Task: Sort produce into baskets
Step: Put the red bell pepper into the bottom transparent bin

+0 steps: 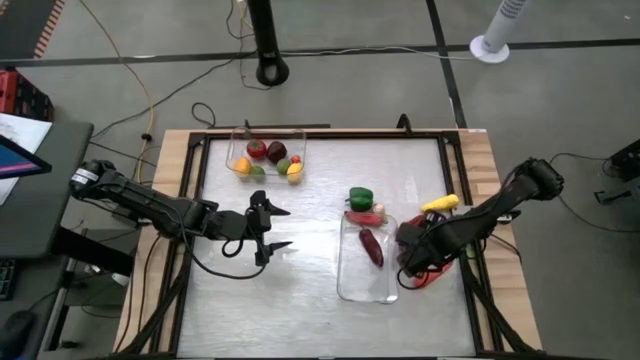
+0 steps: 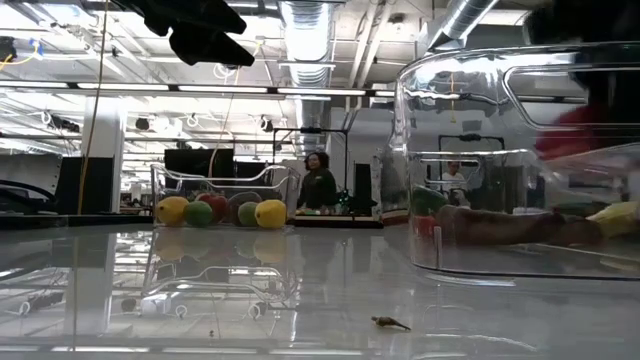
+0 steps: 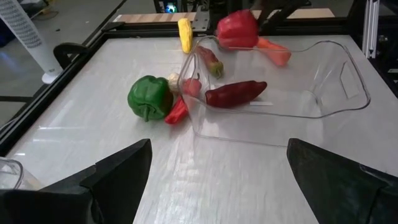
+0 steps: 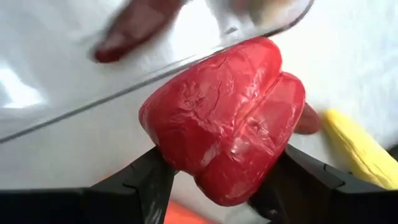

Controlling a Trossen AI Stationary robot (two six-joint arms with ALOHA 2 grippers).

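Note:
My right gripper (image 1: 408,245) is shut on a red toy pepper (image 4: 230,143) at the right wall of the near clear basket (image 1: 352,285). A maroon chili (image 1: 371,247) lies in that basket. A green pepper (image 1: 361,197) and a red chili (image 1: 365,216) lie on the table at the basket's far end. A yellow piece (image 1: 440,203) and an orange carrot (image 3: 273,51) lie to its right. The far clear basket (image 1: 296,138) holds several round fruits (image 1: 268,158). My left gripper (image 1: 285,228) hangs open and empty over mid-table. My right gripper pinches the red pepper by its two opposite sides (image 4: 165,158) between its two fingers (image 4: 149,180). It comes from the table's right, slanting down. The pepper (image 3: 237,29) is lifted clear of the table, above the near basket's right rim.
A dark frame (image 1: 190,210) runs around the grey tabletop. Bare table lies between the two baskets and in front of my left gripper (image 3: 219,149). A black stand (image 1: 270,60) rises beyond the far edge. People show in the room behind (image 2: 318,180).

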